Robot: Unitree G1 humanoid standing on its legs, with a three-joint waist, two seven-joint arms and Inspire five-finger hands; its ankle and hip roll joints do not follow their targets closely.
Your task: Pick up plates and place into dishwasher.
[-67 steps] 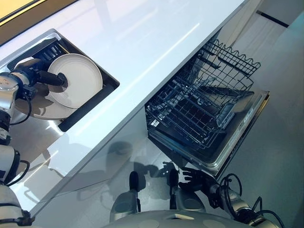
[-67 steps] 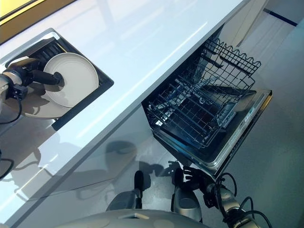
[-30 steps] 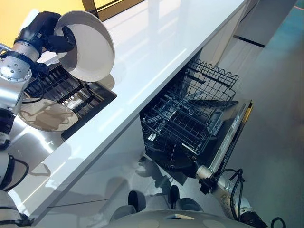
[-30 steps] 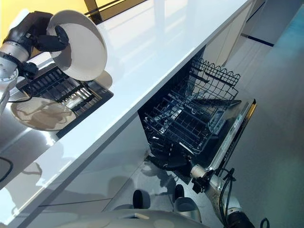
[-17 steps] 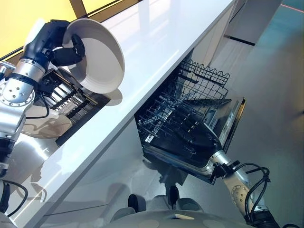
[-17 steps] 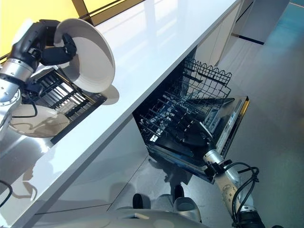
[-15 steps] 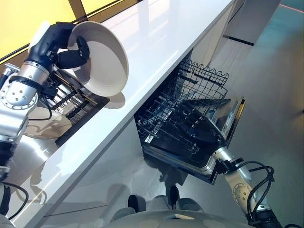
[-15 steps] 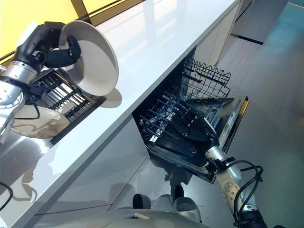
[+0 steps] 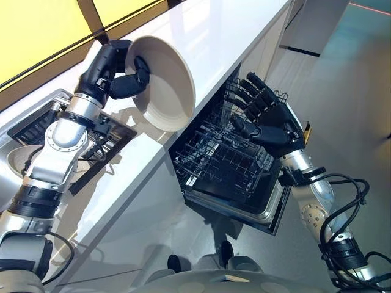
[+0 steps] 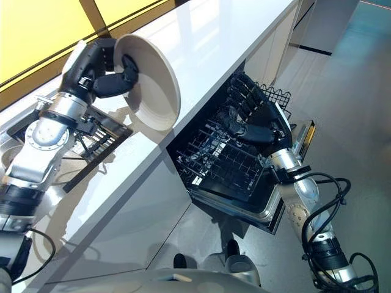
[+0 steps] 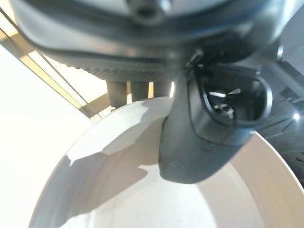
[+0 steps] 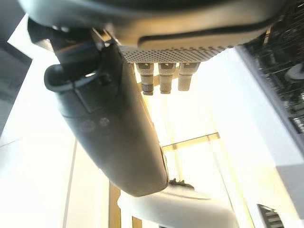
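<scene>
A white plate point(image 9: 165, 82) hangs tilted on edge above the front of the white counter point(image 9: 214, 30). My left hand point(image 9: 113, 73) is shut on its rim, with the thumb point(image 11: 190, 152) pressed on the inner face of the plate point(image 11: 118, 204). My right hand point(image 9: 272, 119) is open with fingers spread, raised over the dishwasher's black wire rack point(image 9: 214, 168), palm turned toward the plate. A gap remains between the plate and this hand. In the right wrist view the plate's rim point(image 12: 180, 204) shows past the thumb point(image 12: 109, 128). A second plate point(image 9: 18, 160) lies in the sink at the left.
The rack is pulled out over the lowered dishwasher door point(image 9: 278, 210), below the counter's edge. A dark slatted drainer point(image 9: 101, 143) sits in the sink beside the second plate. Grey floor stretches to the right of the dishwasher.
My left hand has carried the plate from over the sink toward the counter's front edge. My right hand has risen from beside the dishwasher door to above the rack. The camera has shifted too.
</scene>
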